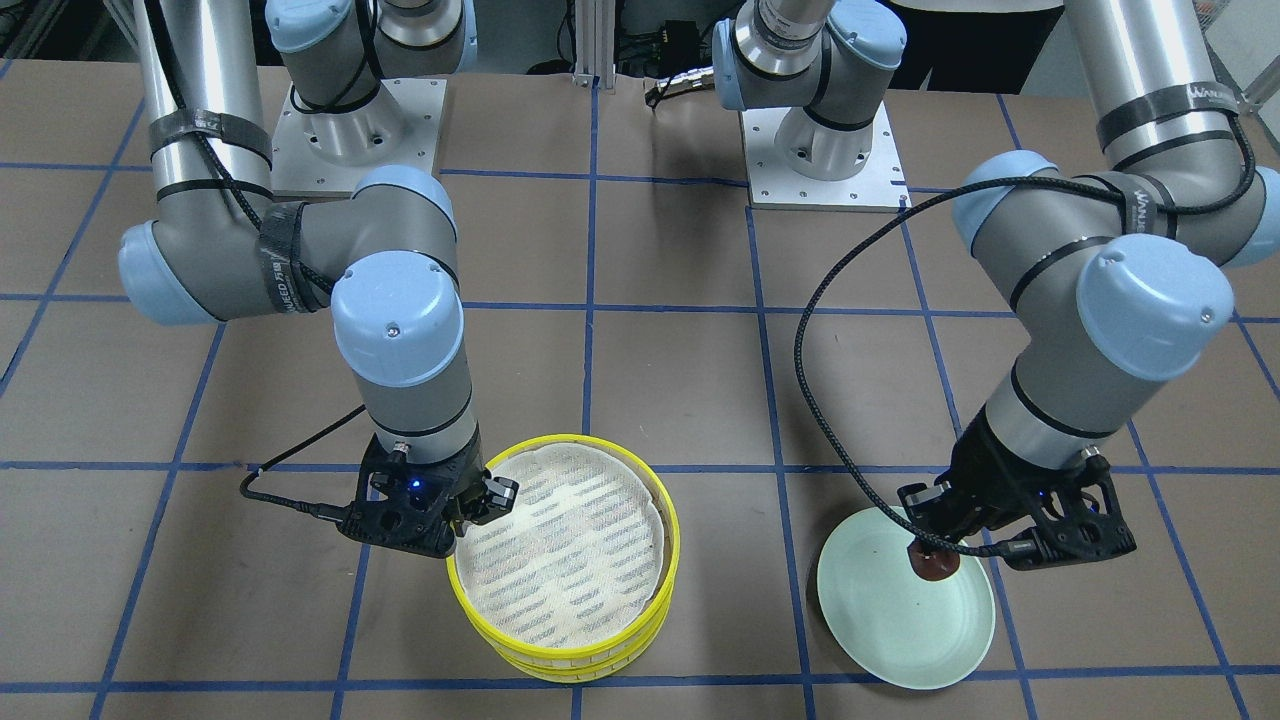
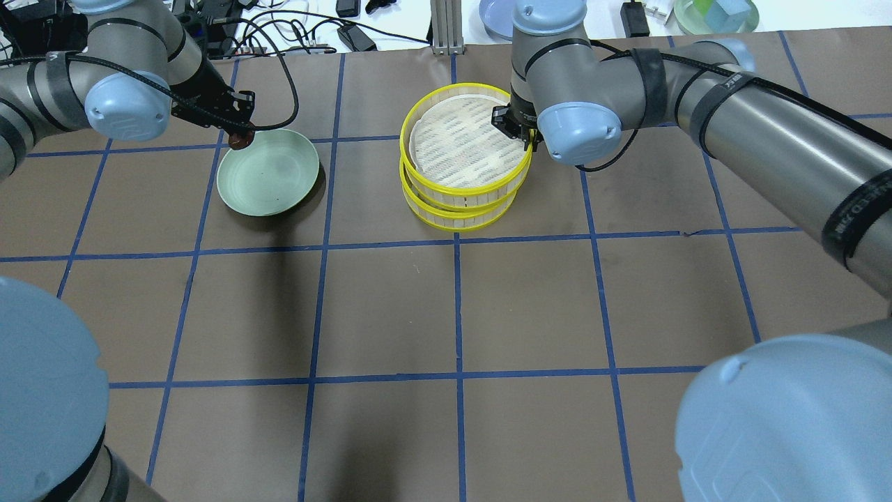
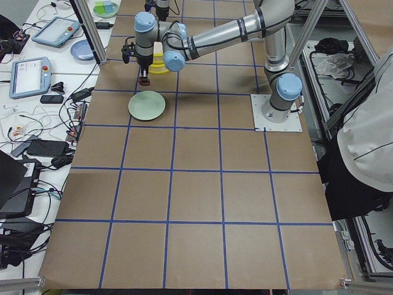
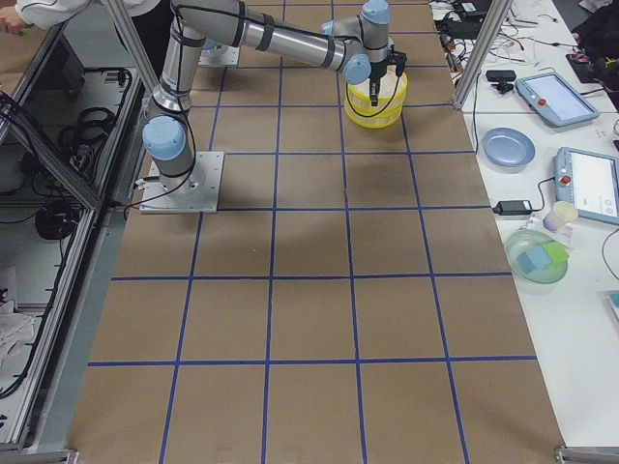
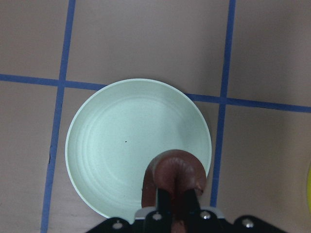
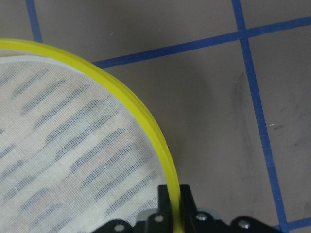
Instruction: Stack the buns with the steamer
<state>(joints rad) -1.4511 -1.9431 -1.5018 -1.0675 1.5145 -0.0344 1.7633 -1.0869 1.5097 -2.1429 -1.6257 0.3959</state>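
My left gripper (image 1: pixel 933 556) is shut on the dark reddish-brown oval bun (image 1: pixel 935 564) and holds it well above the edge of the pale green plate (image 1: pixel 900 620). The wrist view shows the bun (image 5: pixel 177 172) between the fingers over the plate (image 5: pixel 121 145). My right gripper (image 1: pixel 470 505) is shut on the rim of the top yellow steamer tier (image 1: pixel 668 520), which has a white mesh cloth inside. That tier rests slightly askew on a second yellow tier (image 2: pixel 453 216). The rim (image 6: pixel 141 111) runs between the jaws in the right wrist view. The cream-white bun is not in view.
Brown table with a blue tape grid. Both arm bases (image 1: pixel 825 150) stand at the robot's edge of the table. Beyond the far edge lie cables, bowls (image 2: pixel 503 17) and tablets (image 4: pixel 551 97).
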